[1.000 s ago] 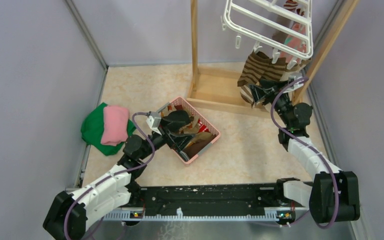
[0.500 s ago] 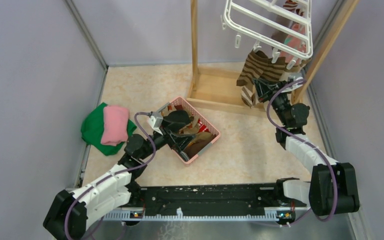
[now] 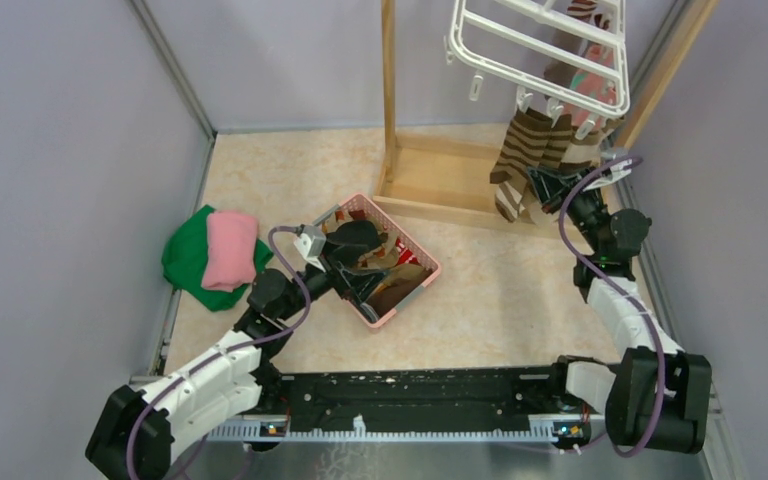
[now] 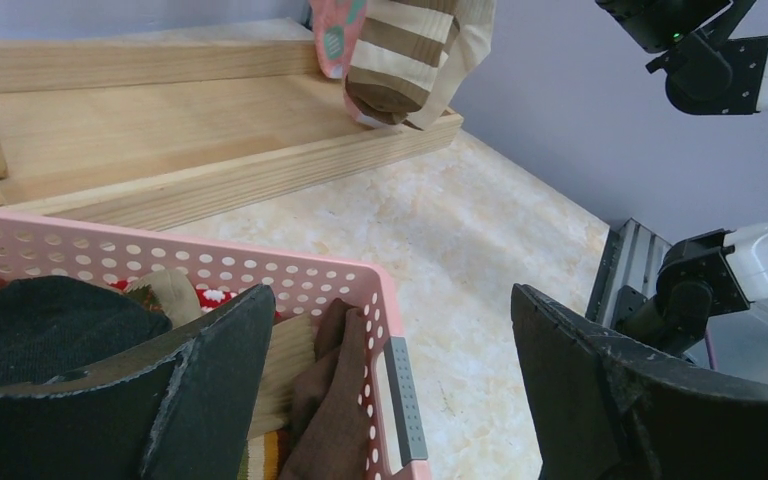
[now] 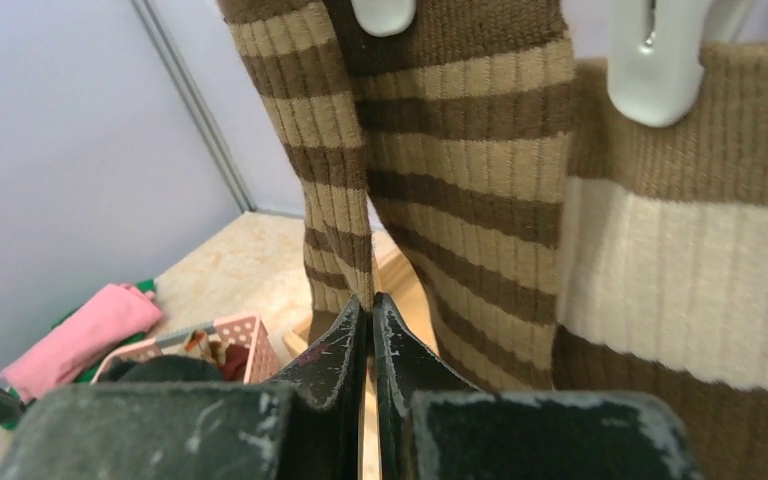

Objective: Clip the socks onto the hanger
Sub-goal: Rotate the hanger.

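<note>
R gripper [image 5: 371,325] pinched together on the edge of a clipped striped sock [image 5: 460,150]; L gripper [image 4: 390,305] spread wide over pink basket [image 4: 210,272].

We see two socks [image 5: 460,150] banded in dark brown, tan and cream, under white clips [image 5: 657,55] on a white hanger [image 3: 540,45]. Behind them, a pink sock [image 4: 332,30] carries teal marks. The basket [image 4: 210,265] is pink, dotted with holes — black, brown and red fabric inside. There is a pink cloth [image 3: 230,248] and a green cloth [image 3: 182,262]. The worktop [image 3: 500,300] is mottled cream — the stand [image 3: 440,180] pale wood.
</note>
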Controlling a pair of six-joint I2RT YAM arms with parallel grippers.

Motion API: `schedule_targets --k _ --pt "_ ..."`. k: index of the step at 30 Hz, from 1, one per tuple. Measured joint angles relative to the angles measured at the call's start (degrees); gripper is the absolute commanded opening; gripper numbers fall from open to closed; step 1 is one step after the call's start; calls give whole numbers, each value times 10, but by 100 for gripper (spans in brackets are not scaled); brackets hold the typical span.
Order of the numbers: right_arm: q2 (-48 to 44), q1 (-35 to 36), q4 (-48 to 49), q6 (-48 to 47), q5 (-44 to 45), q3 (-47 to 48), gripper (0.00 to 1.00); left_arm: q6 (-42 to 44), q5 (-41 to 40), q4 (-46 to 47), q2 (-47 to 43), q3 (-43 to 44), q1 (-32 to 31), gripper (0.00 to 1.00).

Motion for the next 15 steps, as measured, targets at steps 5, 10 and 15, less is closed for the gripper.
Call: schedule_targets --k 5,10,15 --pt "-24 -51 -88 1 -44 19 0 7 0 0 3 0 0 93" --pt "-30 -106 -157 0 -70 54 0 13 11 3 15 0 0 92" --pt "-32 -157 -210 -5 -87 79 0 17 21 6 15 0 0 92"
